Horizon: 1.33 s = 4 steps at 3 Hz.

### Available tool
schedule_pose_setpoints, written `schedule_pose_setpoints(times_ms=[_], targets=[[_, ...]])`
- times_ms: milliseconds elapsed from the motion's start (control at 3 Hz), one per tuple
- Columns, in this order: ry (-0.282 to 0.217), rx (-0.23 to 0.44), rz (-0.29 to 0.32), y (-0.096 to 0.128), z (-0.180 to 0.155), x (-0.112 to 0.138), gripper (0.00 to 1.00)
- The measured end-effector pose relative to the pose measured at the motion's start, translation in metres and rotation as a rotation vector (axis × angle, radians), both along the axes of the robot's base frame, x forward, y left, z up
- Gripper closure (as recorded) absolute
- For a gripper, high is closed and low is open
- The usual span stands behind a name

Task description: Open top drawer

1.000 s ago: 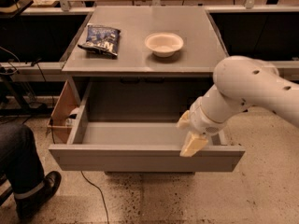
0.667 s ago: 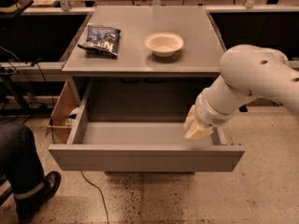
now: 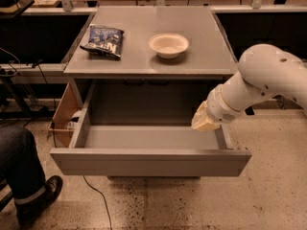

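You moved the gripper (image 3: pixel 205 120) over the top drawer (image 3: pixel 148 162), right of centre; I couldn't tell its grip, and the opening looked done.

Warm, yellowish light falls from above, lighting the table top (image 3: pixel 144 18) evenly, with a soft sheen near the bowl (image 3: pixel 168 45). The open drawer (image 3: pixel 148 162) lies in dimmer shade beneath, darkest at its back wall. The gripper (image 3: pixel 205 121), right of centre above the drawer's right side, shows pale and bright; the frame's left edge falls dark

Blue snack bag (image 3: pixel 102 41) and white bowl (image 3: pixel 168 44) lie on the tabletop (image 3: pixel 144 63)
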<state>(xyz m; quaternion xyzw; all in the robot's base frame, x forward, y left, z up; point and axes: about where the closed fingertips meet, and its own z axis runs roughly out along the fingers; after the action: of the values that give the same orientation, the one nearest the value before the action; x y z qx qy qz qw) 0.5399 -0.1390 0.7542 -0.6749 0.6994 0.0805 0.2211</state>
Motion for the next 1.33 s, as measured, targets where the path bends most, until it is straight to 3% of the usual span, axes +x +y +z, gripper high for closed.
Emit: schedule_pose_setpoints(times_ms=[333,667,1000,1333], targets=[[0.030,0.130,-0.048,0.004,-0.023,0.018,1.00],[0.093,0.230,-0.081,0.012,-0.056,0.029,1.00],[0.174,0.286,-0.080,0.023,-0.089,0.033,1.00],[0.194,0.296,-0.080,0.025,-0.098,0.034,1.00]])
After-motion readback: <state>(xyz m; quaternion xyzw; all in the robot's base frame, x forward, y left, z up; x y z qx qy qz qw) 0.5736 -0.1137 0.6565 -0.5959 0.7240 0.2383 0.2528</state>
